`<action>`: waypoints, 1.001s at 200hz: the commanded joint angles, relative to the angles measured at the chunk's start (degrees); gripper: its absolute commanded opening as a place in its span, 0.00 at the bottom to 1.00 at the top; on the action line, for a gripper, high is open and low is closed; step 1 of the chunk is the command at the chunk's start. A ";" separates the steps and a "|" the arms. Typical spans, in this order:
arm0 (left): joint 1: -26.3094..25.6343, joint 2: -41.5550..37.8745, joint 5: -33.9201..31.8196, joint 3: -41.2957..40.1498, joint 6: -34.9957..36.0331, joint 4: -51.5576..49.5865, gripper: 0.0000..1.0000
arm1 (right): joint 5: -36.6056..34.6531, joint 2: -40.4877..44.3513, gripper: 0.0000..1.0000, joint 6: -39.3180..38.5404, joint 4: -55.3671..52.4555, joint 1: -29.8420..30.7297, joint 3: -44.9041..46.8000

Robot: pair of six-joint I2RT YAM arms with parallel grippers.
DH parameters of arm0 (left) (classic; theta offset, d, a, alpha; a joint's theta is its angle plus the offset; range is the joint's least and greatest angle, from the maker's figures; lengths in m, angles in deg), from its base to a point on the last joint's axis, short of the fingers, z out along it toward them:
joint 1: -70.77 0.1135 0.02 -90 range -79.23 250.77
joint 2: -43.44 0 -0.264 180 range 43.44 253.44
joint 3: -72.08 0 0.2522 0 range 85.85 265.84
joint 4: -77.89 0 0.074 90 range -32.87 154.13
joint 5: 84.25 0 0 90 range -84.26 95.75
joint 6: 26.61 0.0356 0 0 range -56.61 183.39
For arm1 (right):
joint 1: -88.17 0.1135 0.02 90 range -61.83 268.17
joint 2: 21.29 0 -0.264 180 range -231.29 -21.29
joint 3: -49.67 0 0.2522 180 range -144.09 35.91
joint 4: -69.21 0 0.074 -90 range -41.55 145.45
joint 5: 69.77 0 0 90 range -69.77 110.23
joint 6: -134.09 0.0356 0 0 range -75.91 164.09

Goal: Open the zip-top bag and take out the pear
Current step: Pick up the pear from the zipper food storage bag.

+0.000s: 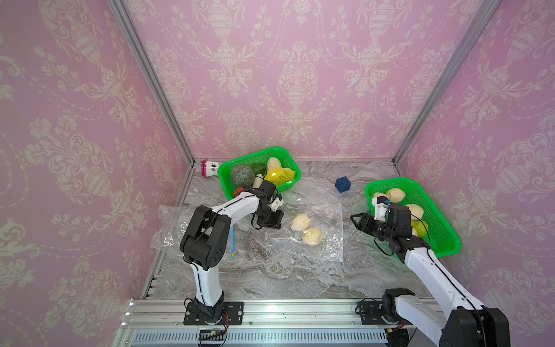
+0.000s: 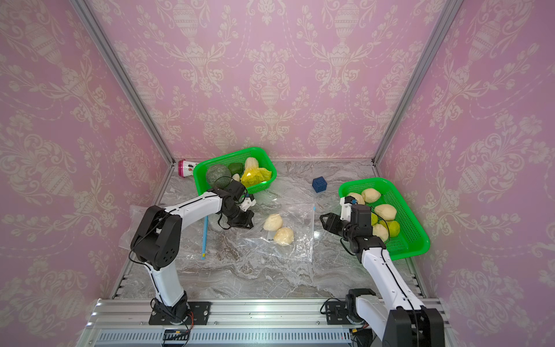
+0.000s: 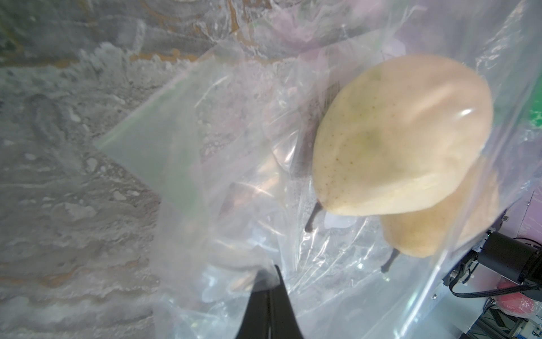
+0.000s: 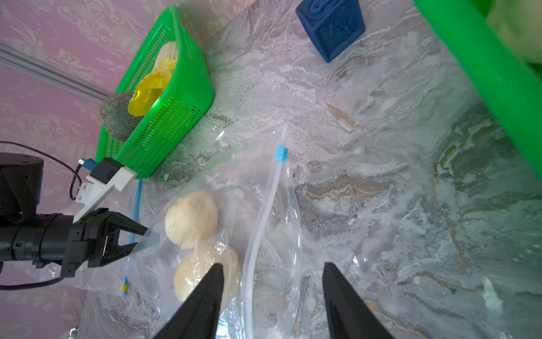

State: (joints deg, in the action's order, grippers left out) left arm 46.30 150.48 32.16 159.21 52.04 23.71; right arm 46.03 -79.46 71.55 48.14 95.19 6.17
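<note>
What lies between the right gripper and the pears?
Between the right gripper and the pears lies only the zip-top bag's zip strip, clearest in the right wrist view.

Pink wallpaper [image 1: 330, 36] with cream damask urns. Grey veined marble tabletop [image 1: 270, 276]. Two green mesh baskets [image 1: 255, 153] [image 1: 390, 182]. Blue cube [image 1: 342, 184]. Pale yellow pears [image 1: 300, 222] in clear zip-top bag [image 1: 330, 249].
</note>
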 commanded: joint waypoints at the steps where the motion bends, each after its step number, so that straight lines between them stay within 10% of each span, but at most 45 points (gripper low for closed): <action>1: 0.39 0.89 -1.26 1.42 1.51 -1.69 0.00 | -0.48 -1.80 0.52 0.85 0.25 2.87 2.77; 98: 0.39 1.06 -1.22 1.34 1.52 -1.76 0.00 | -8.06 -7.54 0.39 4.55 4.05 6.68 6.31; 200: 0.39 1.70 -0.99 1.34 1.43 -1.59 0.00 | 5.97 -18.12 0.35 4.45 24.45 10.77 6.82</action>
State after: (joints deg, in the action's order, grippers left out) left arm 46.30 150.96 32.14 159.23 52.19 23.71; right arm 48.32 -94.65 75.62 65.32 104.42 13.01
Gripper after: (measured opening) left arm 0.038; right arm 0.334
